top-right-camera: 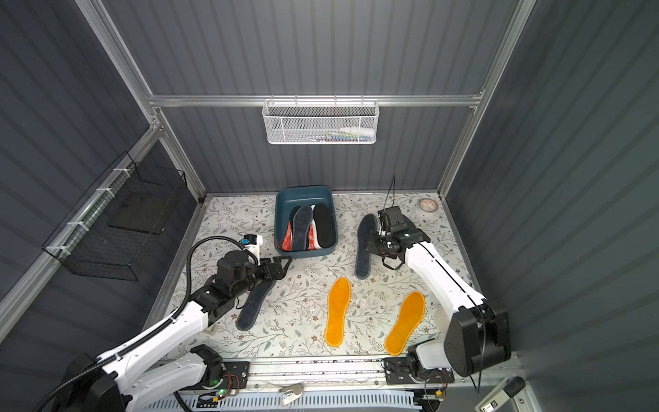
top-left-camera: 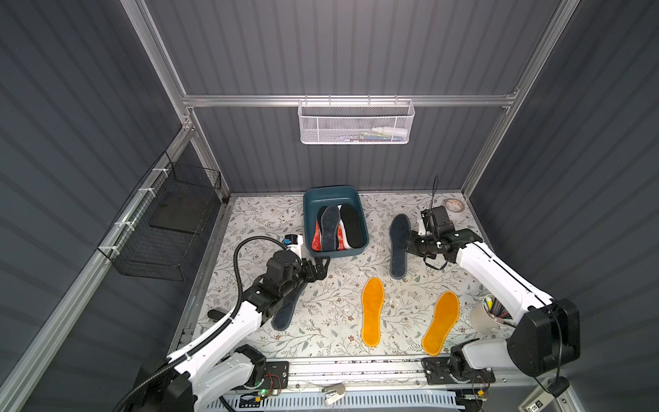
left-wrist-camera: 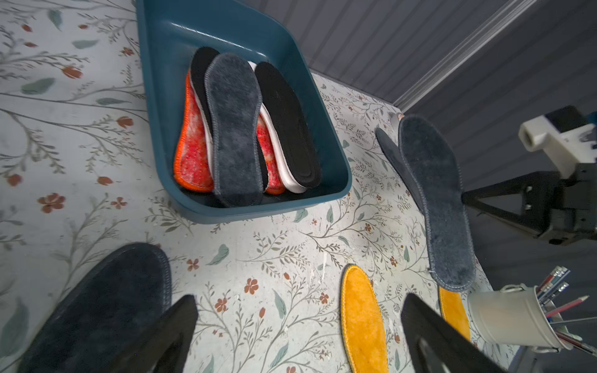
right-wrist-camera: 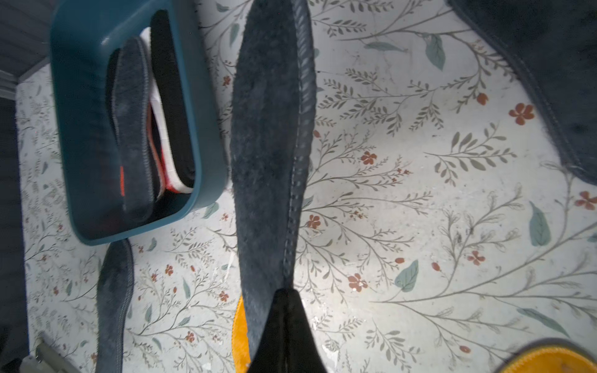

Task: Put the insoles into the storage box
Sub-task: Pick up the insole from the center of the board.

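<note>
Floral tabletop [top-left-camera: 249,221], two orange insoles [top-left-camera: 372,311] [top-left-camera: 440,323], left gripper [top-left-camera: 322,268] apart, right gripper [right-wrist-camera: 286,294] clamped on one grey insole [top-left-camera: 398,249]

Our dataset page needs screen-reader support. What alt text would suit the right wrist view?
The right gripper, shut, pinches a fuzzy dark grey-blue insole, seen lengthwise over the floral tabletop. Beside it sits the teal plastic storage box, holding several other insoles.
</note>
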`<state>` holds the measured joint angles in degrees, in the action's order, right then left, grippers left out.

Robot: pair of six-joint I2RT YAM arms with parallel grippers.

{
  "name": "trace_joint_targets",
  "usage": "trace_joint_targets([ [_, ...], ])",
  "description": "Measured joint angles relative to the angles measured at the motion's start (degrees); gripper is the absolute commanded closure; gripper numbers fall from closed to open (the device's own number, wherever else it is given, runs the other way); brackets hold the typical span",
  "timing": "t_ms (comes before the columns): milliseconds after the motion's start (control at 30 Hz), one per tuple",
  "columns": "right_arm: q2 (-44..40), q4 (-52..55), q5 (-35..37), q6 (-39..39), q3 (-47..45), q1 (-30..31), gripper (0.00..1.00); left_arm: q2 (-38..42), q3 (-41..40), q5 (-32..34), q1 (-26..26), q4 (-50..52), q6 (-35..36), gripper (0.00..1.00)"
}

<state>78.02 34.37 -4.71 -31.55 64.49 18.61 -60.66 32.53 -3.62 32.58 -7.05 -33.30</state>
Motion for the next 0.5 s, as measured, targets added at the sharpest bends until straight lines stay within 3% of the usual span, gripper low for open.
trace_joint_targets([
  [500,2.3,-7.7,-3.8,-4.0,3.9,15.1,1.00,-18.2,0.3,-24.0,-4.9,-32.5,-14.6,0.05],
])
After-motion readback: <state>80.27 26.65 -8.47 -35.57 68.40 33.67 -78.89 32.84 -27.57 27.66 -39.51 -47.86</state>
